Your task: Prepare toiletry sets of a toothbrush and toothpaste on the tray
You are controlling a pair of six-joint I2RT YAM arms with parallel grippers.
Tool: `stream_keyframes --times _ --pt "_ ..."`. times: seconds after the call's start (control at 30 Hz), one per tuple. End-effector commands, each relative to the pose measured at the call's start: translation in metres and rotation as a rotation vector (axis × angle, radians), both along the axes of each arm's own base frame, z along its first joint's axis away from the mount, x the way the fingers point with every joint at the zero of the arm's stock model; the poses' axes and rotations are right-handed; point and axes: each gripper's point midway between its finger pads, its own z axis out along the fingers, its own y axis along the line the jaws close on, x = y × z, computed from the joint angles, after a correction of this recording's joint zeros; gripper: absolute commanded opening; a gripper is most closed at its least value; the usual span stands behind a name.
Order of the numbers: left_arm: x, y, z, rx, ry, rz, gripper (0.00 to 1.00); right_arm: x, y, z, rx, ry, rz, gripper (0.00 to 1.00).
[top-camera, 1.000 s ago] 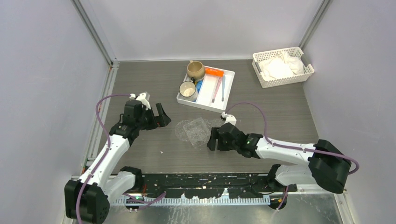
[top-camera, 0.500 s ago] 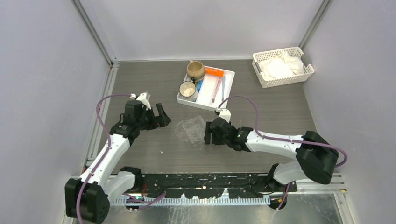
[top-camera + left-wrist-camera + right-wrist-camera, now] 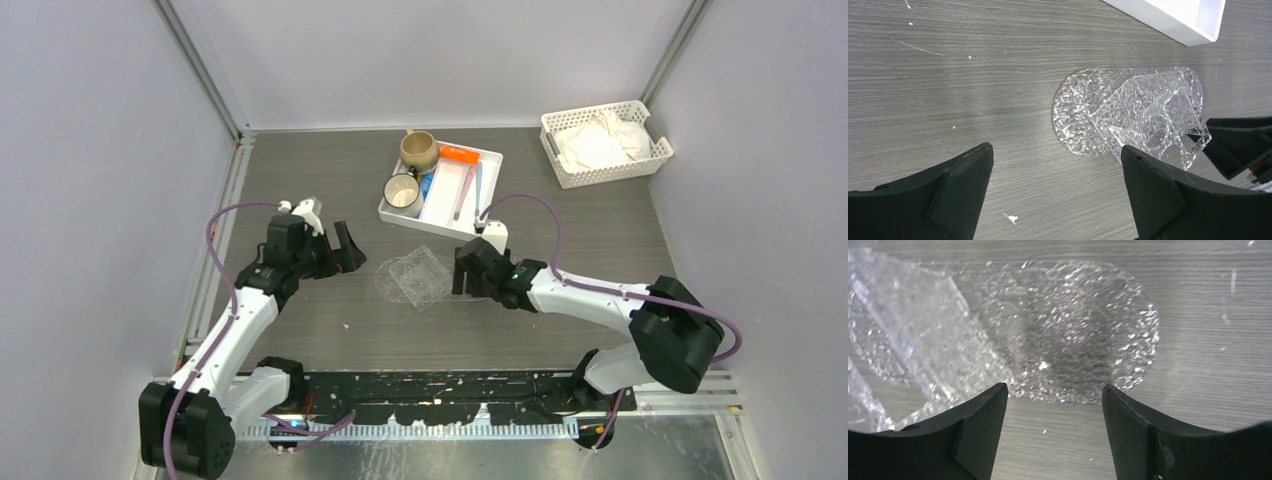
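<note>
The tray (image 3: 422,272) of clear textured plastic sits in the middle of the table (image 3: 300,180). It is tipped at an angle, with one side lying over an oval clear textured plate (image 3: 1075,115) that shows to its left. My right tool (image 3: 460,272) is at the tray's right edge with its fingers apart and nothing between them. In the left wrist view one black finger is right at the tray's lifted corner, but I cannot tell whether it touches. My left tool (image 3: 350,253) hangs left of the oval plate with its fingers spread wide and nothing in them, over bare table. Above the tray in the top view lies the white compartmented tray (image 3: 488,160), set at a slant. Its left side holds a tan mug (image 3: 418,150) and a white mug (image 3: 402,192). The orange toothpaste tube (image 3: 457,154) lies along its far end, and the blue toothpaste tube (image 3: 427,185) is squeezed in just beside the white mug. A pink toothbrush (image 3: 464,192) and a thin blue toothbrush (image 3: 478,190) lie side by side in the right compartment. My right arm's purple cable arcs over the near right corner of that tray. A white slotted basket (image 3: 650,155) with white cloth in it stands in the upper right, well apart from everything else.
</note>
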Motion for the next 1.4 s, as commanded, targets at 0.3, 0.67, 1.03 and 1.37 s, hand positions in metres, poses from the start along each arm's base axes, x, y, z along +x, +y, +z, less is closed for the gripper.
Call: stream_keyframes --times 0.3,0.67,1.03,1.37 --pt "0.004 -0.001 0.007 -0.004 -0.037 -0.006 1.00 0.029 -0.006 0.018 0.032 -0.041 0.007 0.75" --pt "0.006 -0.004 0.001 -0.015 -0.026 -0.007 1.00 -0.003 -0.001 0.038 0.106 -0.050 0.082 0.71" --pt "0.005 -0.002 0.005 -0.007 -0.032 -0.005 1.00 0.003 0.023 0.062 0.080 -0.085 0.148 0.71" --pt "0.007 -0.002 0.005 -0.001 -0.032 -0.008 1.00 0.004 0.027 0.040 0.067 -0.062 0.146 0.71"
